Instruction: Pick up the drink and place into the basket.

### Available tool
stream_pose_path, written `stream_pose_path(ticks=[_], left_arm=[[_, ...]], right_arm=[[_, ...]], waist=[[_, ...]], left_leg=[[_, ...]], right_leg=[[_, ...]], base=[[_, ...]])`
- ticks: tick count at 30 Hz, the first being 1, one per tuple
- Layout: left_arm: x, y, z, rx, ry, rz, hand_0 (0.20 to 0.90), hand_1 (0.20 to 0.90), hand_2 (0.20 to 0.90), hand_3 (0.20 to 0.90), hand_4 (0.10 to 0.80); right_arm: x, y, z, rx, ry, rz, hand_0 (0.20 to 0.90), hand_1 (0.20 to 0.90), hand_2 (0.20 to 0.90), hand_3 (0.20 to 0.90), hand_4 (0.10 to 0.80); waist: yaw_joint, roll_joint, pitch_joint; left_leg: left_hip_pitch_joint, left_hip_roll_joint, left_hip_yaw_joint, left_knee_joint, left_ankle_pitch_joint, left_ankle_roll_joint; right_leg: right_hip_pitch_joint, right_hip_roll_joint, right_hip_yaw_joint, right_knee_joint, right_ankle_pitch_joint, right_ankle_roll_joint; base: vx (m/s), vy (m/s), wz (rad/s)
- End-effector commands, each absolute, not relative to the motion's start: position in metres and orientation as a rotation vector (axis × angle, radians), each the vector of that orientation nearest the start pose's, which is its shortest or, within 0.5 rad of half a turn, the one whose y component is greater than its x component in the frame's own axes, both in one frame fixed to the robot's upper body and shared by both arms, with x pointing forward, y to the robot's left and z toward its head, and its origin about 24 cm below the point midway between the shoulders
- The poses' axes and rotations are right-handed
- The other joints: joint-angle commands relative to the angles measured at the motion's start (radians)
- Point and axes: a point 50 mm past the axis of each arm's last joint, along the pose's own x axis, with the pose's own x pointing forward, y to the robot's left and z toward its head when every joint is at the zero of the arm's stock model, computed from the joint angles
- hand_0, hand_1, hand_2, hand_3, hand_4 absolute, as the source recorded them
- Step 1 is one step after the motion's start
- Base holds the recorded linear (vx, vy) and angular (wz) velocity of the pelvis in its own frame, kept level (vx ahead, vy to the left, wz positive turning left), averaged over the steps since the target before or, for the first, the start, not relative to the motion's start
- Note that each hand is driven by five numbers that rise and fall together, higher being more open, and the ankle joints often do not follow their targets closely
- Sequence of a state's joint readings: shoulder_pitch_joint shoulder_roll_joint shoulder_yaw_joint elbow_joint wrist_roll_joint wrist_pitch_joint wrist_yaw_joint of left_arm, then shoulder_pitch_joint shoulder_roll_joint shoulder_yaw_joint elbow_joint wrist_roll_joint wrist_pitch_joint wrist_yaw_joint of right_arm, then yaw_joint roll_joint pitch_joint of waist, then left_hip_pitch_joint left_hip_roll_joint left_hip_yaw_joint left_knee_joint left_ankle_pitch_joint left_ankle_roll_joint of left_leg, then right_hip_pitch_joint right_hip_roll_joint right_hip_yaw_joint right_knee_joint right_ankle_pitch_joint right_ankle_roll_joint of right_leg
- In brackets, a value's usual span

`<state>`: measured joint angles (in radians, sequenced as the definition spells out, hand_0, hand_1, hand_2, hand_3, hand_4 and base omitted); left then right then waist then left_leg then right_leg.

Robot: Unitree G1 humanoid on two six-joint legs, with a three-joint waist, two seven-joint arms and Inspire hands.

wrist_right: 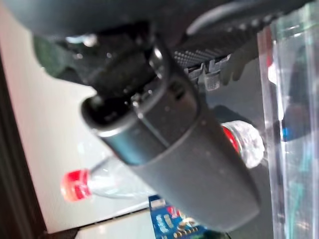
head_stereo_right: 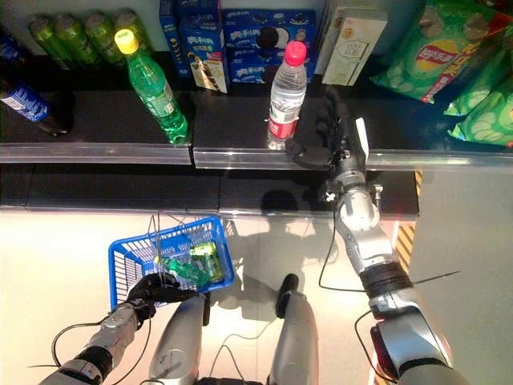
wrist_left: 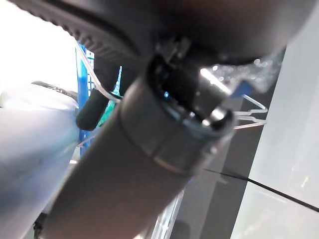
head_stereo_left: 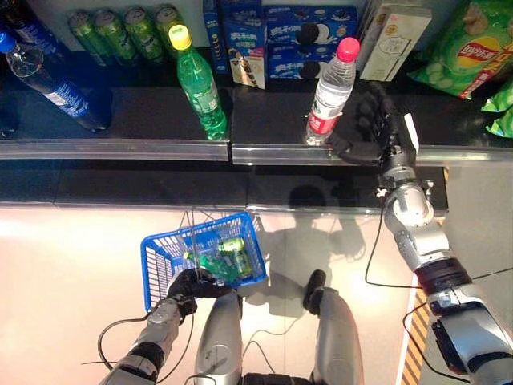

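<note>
The drink I am after is the clear water bottle with the pink cap, standing upright at the front edge of the dark shelf. Its plastic is thin and ribbed, with a red-and-white label low on the body, so I judge it will flex under a hard squeeze. My right hand is moving just beside it above the shelf, fingers loosely curved and spread toward the bottle's lower half, not yet wrapped round it. In the right wrist view the bottle lies past the thumb, and I cannot tell whether anything touches it.

Down by the floor my left hand is curled round the wire handle of the blue basket, holding it out low, and I reckon that is so a drink can be dropped straight in. The basket is open plastic mesh and already carries a green bottle and a small green can.

Further along the shelf stands a tall green soda bottle with a yellow cap, well apart from my target. A dark blue-labelled bottle leans at the far left, with a row of green cans behind. Blue biscuit boxes and glossy green crisp bags fill the back.
</note>
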<state>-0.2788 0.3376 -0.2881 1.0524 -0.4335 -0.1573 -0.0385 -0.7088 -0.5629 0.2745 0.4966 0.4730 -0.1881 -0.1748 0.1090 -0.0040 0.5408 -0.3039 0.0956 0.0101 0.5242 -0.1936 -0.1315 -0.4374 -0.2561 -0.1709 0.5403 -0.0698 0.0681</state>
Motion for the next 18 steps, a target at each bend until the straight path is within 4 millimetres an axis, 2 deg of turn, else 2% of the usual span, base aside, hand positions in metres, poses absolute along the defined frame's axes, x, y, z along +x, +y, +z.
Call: stream_pose_path(ticks=[1,18], left_arm=[[0.21,0.253,-0.092,0.179,0.681,-0.014,0.3,0.3,0.3,0.2,0.1],[0.228,0.242,-0.084,0.18,0.647,-0.036,0.3,0.3,0.3,0.2,0.1]], right_arm=[[0.366,-0.207,0.263,-0.139,-0.633,-0.018,0.9,0.9,0.9,0.9,0.8],[0.383,-0.193,0.296,-0.122,-0.634,-0.012,0.9,0.9,0.9,0.9,0.8]], waist=[[0.041,0.024,-0.021],[0.065,0.03,-0.021]], left_leg=[[-0.124,-0.047,0.007,0.099,0.078,0.072],[-0.154,-0.055,-0.001,0.086,0.058,0.08]], right_leg=[[0.11,0.002,-0.004,-0.051,0.007,0.005],[0.053,0.006,-0.008,-0.036,0.001,0.005]], base=[[-0.016,0.003,0.07],[-0.006,-0.002,0.02]])
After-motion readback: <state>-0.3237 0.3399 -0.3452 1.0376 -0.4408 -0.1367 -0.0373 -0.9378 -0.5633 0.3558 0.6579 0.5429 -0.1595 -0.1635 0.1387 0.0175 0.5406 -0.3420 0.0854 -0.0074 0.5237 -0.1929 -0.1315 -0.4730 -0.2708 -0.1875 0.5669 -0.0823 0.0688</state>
